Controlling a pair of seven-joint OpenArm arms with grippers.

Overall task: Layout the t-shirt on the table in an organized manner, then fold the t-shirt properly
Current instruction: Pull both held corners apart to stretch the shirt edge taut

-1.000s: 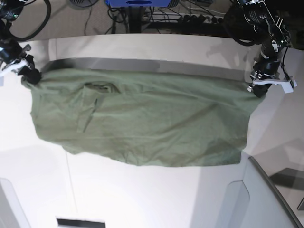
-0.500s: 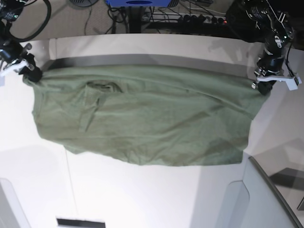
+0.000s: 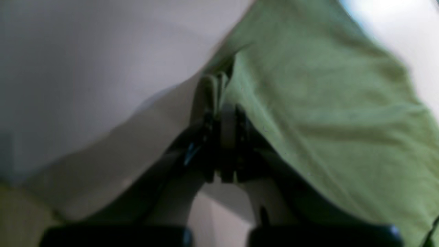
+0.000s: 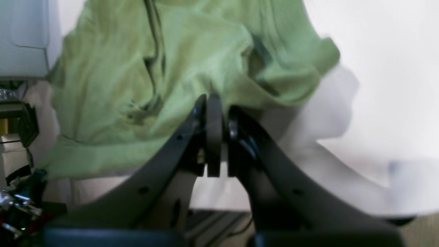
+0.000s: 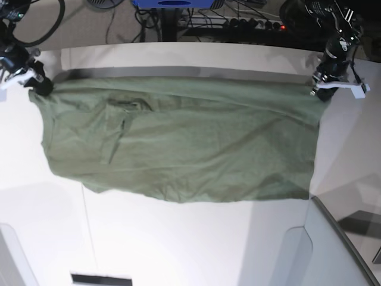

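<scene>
Olive-green cotton t-shirt (image 5: 178,143) spread wide across the smooth white desk (image 5: 178,244). Left hand (image 5: 322,90) pinched closed on its far corner, right hand (image 5: 39,84) clamped on the opposite far corner.

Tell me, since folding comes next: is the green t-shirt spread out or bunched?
Spread out: the olive-green cotton t-shirt stretches wide across the white table.

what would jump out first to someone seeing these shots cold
The olive t-shirt, stretched wide across the white table. Next, the left gripper and the right gripper, each shut on a far corner of it, at opposite ends.
</scene>
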